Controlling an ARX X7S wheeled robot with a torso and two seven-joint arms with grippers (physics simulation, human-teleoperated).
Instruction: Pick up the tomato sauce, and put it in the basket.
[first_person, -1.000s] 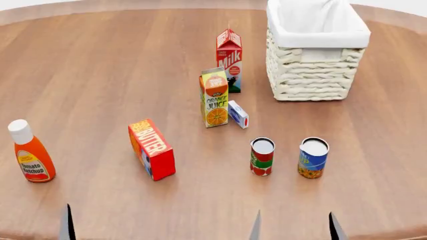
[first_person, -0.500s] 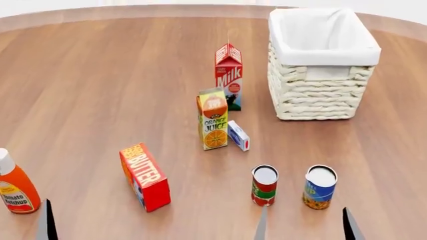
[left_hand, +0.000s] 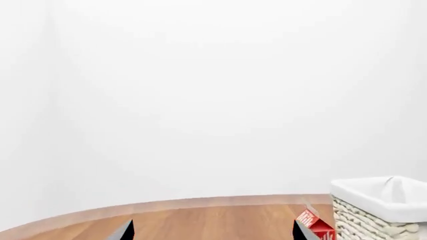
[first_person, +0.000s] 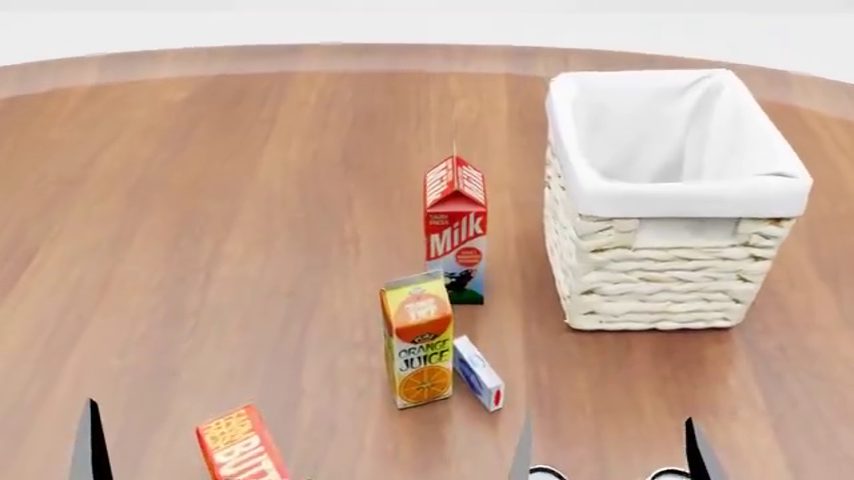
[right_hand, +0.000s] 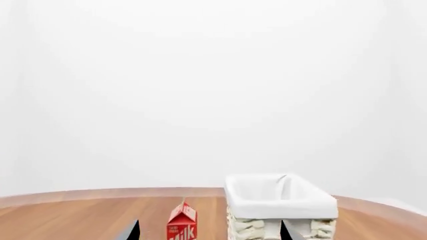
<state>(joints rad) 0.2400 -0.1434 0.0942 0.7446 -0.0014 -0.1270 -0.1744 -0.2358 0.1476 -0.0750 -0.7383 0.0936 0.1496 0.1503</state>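
Only a sliver of the tomato sauce can's silver-white top shows at the bottom edge of the head view; its label is out of view. The cream wicker basket with a white liner stands at the far right, and shows in the left wrist view and the right wrist view. My right gripper is open and empty, its fingers on either side of the two can tops. It also shows in the right wrist view. My left gripper is open and empty; one finger shows at the lower left.
A second can top sits right of the tomato sauce. A milk carton, an orange juice carton, a small blue-white box and a red butter box stand on the round wooden table.
The head view has tilted up: every object has slid down the picture. The cans have nearly left the bottom edge, the ketchup bottle is out of view, and the basket shows whole.
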